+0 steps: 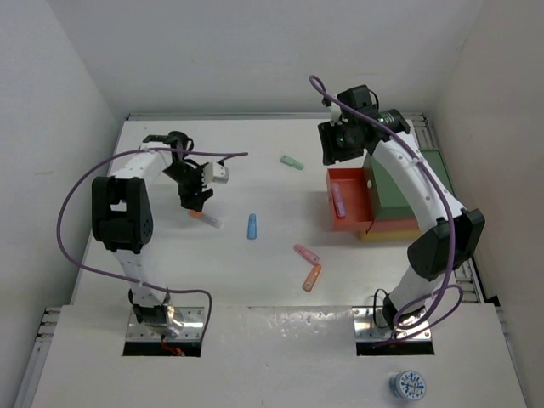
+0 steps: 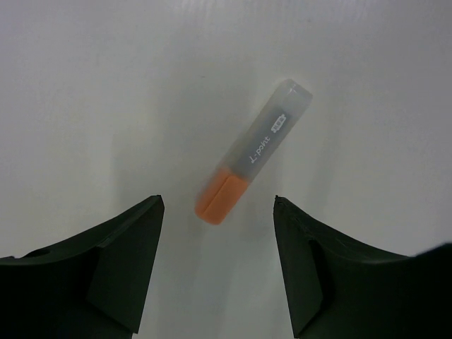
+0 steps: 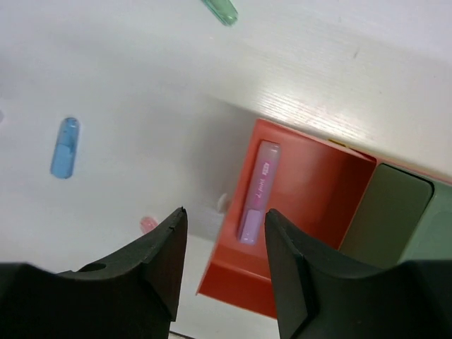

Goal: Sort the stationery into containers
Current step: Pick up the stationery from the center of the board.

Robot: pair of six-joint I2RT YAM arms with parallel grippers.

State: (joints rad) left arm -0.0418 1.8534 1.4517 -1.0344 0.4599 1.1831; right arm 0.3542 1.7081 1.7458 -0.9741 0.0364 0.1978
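My left gripper (image 1: pixel 197 197) is open and hovers just above an orange marker (image 1: pixel 205 218) with a clear cap; in the left wrist view the marker (image 2: pixel 251 154) lies on the table ahead of the gap between my fingers (image 2: pixel 219 212). My right gripper (image 1: pixel 338 146) is open and empty, held above the far left corner of the red-orange tray (image 1: pixel 356 183). A purple marker (image 3: pixel 256 192) lies in that tray (image 3: pixel 311 212), which sits pulled out between the green tray (image 1: pixel 399 191) and the yellow tray (image 1: pixel 387 234). My right fingers (image 3: pixel 222 219) frame the tray's edge.
Loose on the table lie a blue marker (image 1: pixel 252 225), a mint green marker (image 1: pixel 292 161), a pink marker (image 1: pixel 306 253) and another orange marker (image 1: pixel 312 277). The blue (image 3: pixel 64 147) and mint (image 3: pixel 220 10) ones show in the right wrist view. White walls close the table in.
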